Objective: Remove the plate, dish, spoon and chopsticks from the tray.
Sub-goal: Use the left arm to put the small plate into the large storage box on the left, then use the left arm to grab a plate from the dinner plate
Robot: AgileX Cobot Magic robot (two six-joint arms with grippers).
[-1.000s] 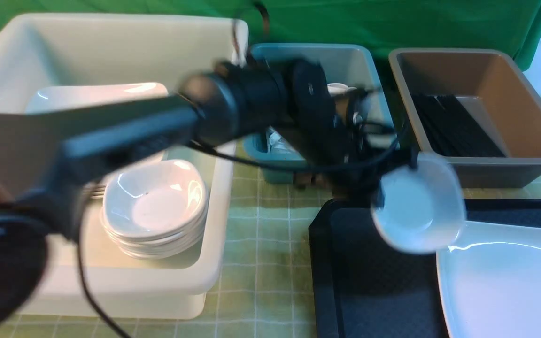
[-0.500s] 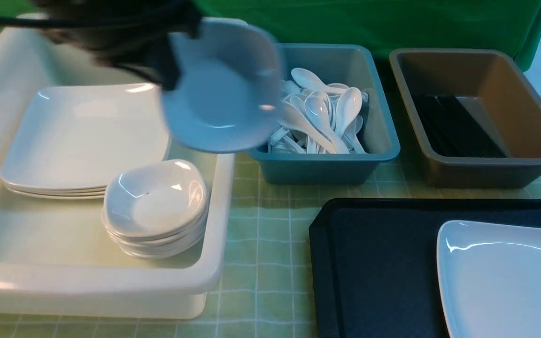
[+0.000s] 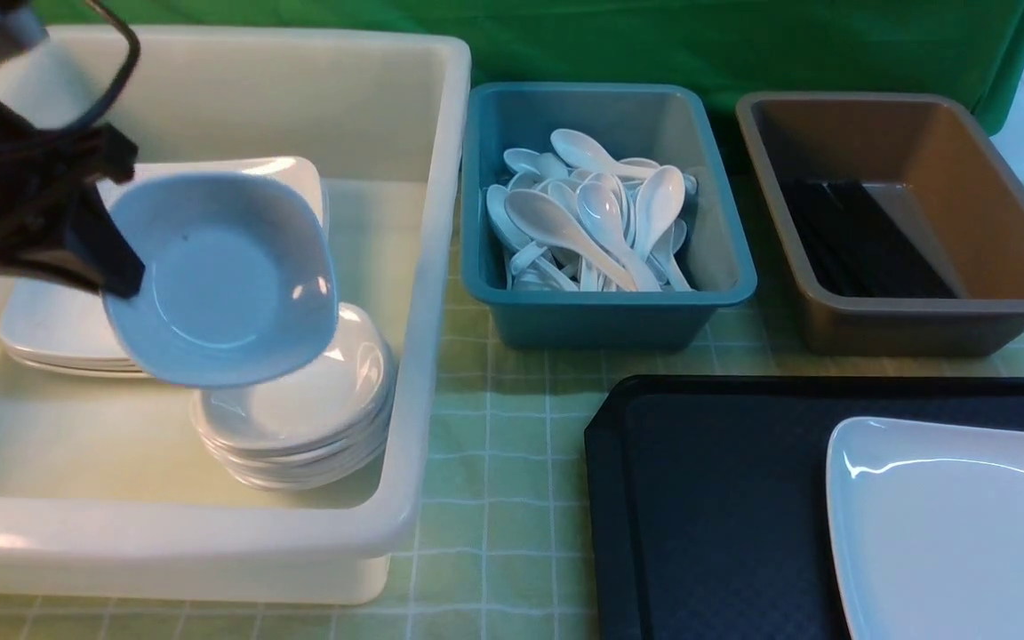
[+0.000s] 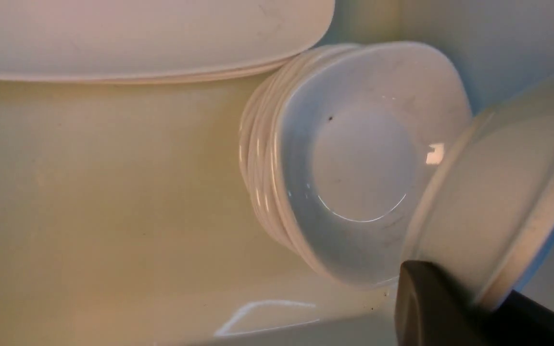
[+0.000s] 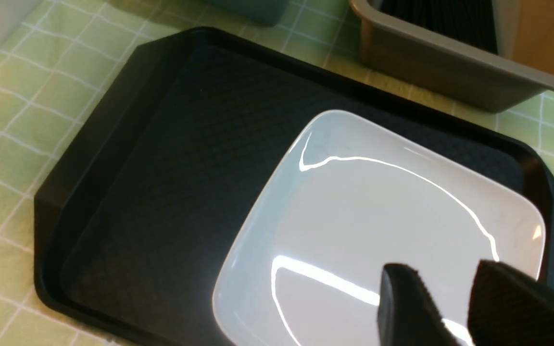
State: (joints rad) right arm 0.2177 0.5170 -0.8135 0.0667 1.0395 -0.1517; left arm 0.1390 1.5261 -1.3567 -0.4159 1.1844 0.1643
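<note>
My left gripper is shut on the rim of a small white dish. It holds the dish tilted, just above the stack of small dishes inside the cream tub. In the left wrist view the held dish sits between the black fingers, close to the stack. The black tray carries only the large white plate. My right gripper hovers open over the plate, with nothing between its fingers. Several spoons fill the teal bin, and chopsticks lie in the brown tub.
The cream tub also holds stacked large plates behind the dishes. The teal bin and the brown tub stand behind the tray on the green checked cloth.
My left arm has carried the dish from above the tray, leftward past the teal bin, and over the dish stack in the cream tub. The plate has not moved.
</note>
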